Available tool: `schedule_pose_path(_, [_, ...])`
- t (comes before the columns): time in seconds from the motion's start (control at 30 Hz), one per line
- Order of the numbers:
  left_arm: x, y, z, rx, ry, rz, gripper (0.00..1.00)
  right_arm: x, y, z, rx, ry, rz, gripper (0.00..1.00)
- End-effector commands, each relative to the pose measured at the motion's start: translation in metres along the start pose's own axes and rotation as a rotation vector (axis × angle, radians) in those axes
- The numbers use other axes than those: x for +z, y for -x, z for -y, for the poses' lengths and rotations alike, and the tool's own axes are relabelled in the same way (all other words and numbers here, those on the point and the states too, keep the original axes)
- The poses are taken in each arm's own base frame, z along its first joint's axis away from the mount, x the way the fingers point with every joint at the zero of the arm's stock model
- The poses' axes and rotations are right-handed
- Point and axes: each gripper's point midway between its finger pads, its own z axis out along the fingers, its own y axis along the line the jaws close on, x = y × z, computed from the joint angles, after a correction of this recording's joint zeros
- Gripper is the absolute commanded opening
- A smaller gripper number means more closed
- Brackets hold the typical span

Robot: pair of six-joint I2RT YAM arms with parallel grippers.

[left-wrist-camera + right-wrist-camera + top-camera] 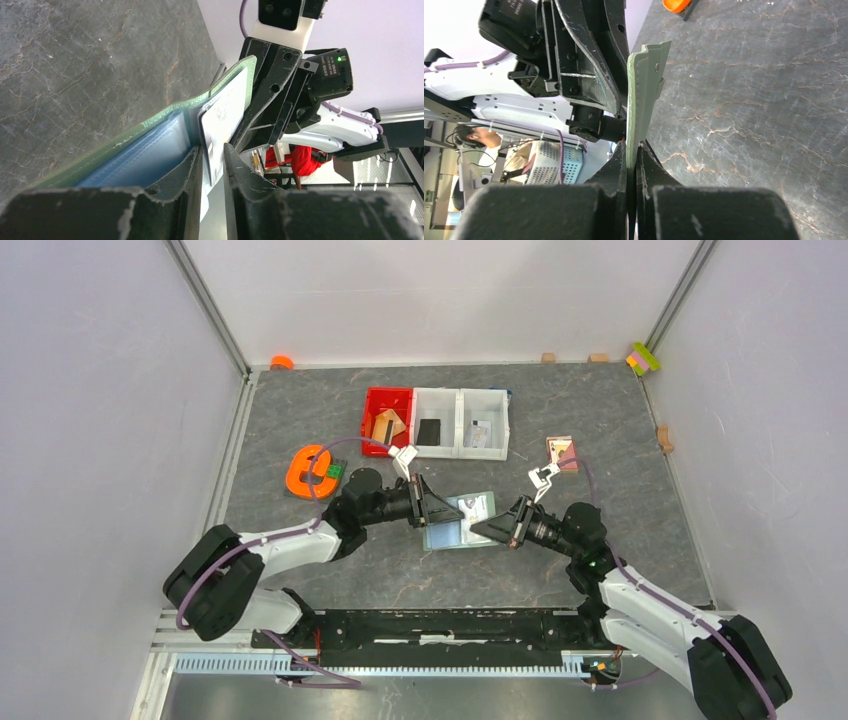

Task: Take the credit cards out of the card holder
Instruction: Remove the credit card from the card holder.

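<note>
Grey marbled tabletop (620,420), pale walls (100,390)

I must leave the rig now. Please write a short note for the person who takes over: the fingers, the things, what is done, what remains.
Left gripper: fingers on either side of a white card in the open card holder; I cannot tell whether they clamp it.
Right gripper: shut on the card holder's green edge.
Done: a tan card, a dark card and a pale card lie in the bins, one each.
Left to do: pull the white card out, then check the pockets for more.
</note>
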Motion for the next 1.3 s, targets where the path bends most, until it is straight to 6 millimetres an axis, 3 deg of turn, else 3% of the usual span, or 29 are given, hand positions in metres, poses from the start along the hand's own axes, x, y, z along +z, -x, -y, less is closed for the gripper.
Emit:
schedule_pose_path(0.0, [0.01, 0.004, 0.025, 0.072, -0.056, -0.028, 0.27, 0.004, -0.008, -0.023, -0.092, 0.069, -0.097, 0.0])
schedule_pose_path(0.1, [0.012, 0.004, 0.023, 0.074, -0.046, -0.032, 0.11, 0.005, -0.011, -0.022, -0.098, 0.065, -0.117, 0.03])
schedule_pose_path(0.17, [0.012, 0.004, 0.021, 0.073, -0.039, -0.026, 0.03, 0.005, -0.011, -0.021, -0.109, 0.062, -0.121, 0.11])
schedule_pose_path(0.3, [0.009, 0.003, 0.013, 0.07, -0.016, -0.013, 0.02, 0.006, -0.005, -0.017, -0.147, 0.018, -0.102, 0.26])
schedule_pose_path(0.73, [0.001, -0.002, 0.001, 0.069, 0.018, -0.02, 0.02, 0.003, 0.002, -0.007, -0.208, -0.059, -0.087, 0.32])
schedule_pose_path(1.03, [-0.006, -0.01, -0.012, 0.065, 0.05, -0.032, 0.02, 0.0, -0.001, 0.008, -0.196, -0.115, -0.093, 0.24])
schedule_pose_path(1.17, [-0.007, -0.015, -0.014, 0.063, 0.041, -0.049, 0.03, -0.001, -0.003, 0.012, -0.182, -0.122, -0.094, 0.02])
schedule_pose_path(1.27, [-0.008, -0.019, -0.014, 0.054, 0.022, -0.056, 0.1, -0.001, -0.004, 0.014, -0.172, -0.129, -0.096, 0.0])
